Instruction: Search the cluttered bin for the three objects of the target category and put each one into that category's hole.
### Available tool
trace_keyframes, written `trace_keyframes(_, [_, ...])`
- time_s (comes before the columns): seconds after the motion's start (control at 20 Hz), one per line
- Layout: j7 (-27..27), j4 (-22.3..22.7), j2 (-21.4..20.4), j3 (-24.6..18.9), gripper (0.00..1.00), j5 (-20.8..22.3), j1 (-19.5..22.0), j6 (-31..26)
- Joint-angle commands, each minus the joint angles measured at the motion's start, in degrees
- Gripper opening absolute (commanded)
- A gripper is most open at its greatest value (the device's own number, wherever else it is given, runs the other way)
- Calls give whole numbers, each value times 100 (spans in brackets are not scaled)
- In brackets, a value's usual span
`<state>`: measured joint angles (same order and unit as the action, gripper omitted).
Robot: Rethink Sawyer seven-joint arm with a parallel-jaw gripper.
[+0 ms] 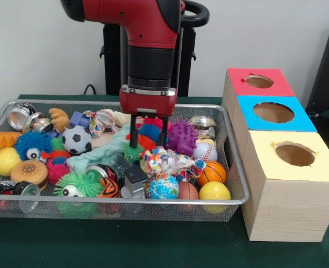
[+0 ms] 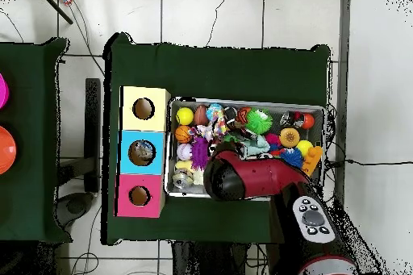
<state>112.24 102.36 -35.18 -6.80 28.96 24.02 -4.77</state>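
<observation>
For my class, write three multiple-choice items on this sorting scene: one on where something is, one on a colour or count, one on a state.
1. Where is the robot's gripper?
A. Above the yellow-topped box
B. Down among the toys in the silver wire-mesh bin
C. Beyond the table's edge

2. In the front view, which colour tops the wooden box nearest the camera?
A. Red
B. Blue
C. Yellow

3. How do the gripper's black fingers stand?
A. Apart, with a gap between them
B. Pressed together
C. Clamped on the basketball

Answers:
1 B: the fingers reach down into the bin's middle, near the purple spiky toy.
2 C: the yellow-topped wooden box is nearest, then the blue-topped box, then the red-topped box.
3 A: the two fingers show a clear gap, with toys seen behind it.
</observation>
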Motion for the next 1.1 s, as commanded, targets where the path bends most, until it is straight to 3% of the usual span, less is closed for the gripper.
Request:
trace_keyframes(0.05, [61, -548, -8, -280, 100, 98, 254, -269])
trace_keyframes(0.5, [-31, -817, 159, -246, 100, 160, 236, -395])
trace_keyframes(0.8, [-46, -1143, 646, -140, 100, 369, 210, -61])
trace_keyframes(0.95, [31, -1367, 920, 156, 100, 388, 18, -65])
trace_keyframes(1.1, [-33, -1517, 1208, 324, 100, 283, -68, -623])
